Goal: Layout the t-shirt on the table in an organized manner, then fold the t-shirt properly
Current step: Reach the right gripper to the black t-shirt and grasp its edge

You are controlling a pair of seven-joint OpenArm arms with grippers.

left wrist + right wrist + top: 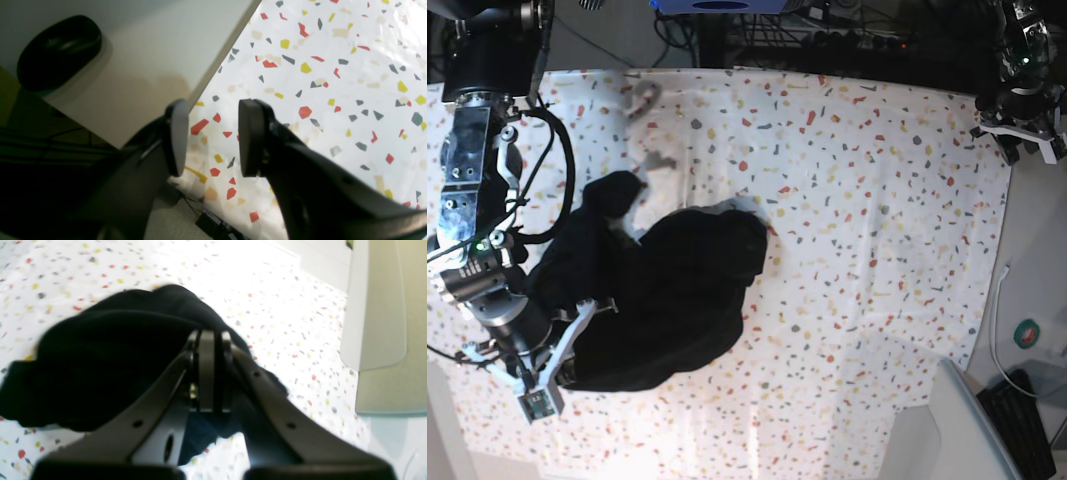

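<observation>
Right gripper [210,370]: pinched on t-shirt [100,366] (wrist view only). Left gripper [211,136]: parted, empty, over table [333,83] edge.

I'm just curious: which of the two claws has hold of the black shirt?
The right gripper, jaws shut on the t-shirt. The left gripper hangs open over the table edge, holding nothing.

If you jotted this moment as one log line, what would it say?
t-shirt: crumpled on table | right end effector: shut on t-shirt | left end effector: open, empty, at table edge
</observation>
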